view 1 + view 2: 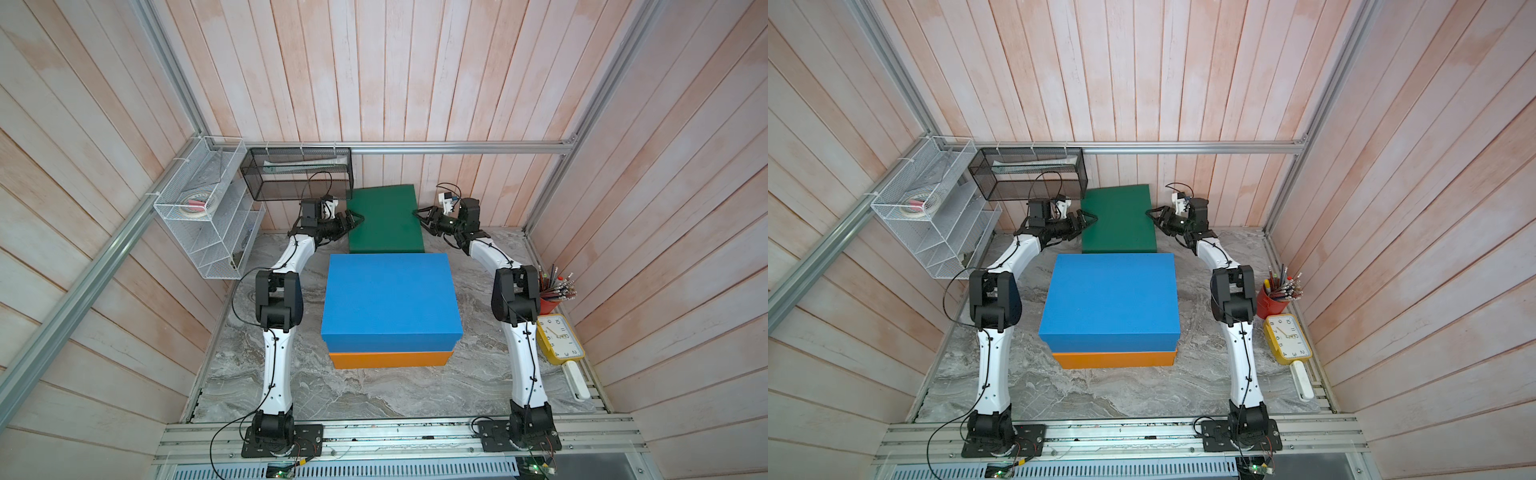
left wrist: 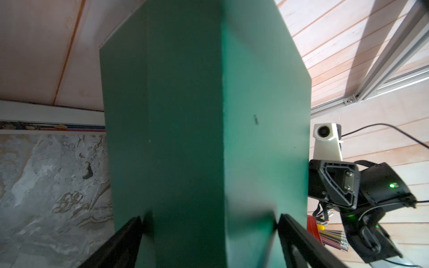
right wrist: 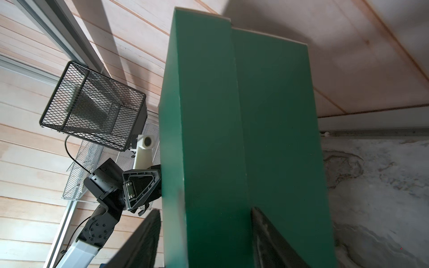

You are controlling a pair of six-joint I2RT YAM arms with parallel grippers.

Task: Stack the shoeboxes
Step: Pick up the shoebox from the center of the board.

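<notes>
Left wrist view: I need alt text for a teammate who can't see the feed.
A green shoebox fills most of the frame, one corner edge towards the camera, with the left end effector straddling it in the foreground, jaws spread wide, one against each face. The right end effector meets the box's far edge; marble tabletop and wood-panel wall lie behind.

Orange box (image 1: 390, 359): lid on, flat on the middle of the worktop, at the bottom of a two-box stack; only its long front side shows.
Blue box (image 1: 390, 299): lid on, squarely on top of the orange box and slightly overhanging it.
Green box (image 1: 384, 220): dark green, lid on, behind the stack by the worktop's far edge, turned slightly askew.
</notes>
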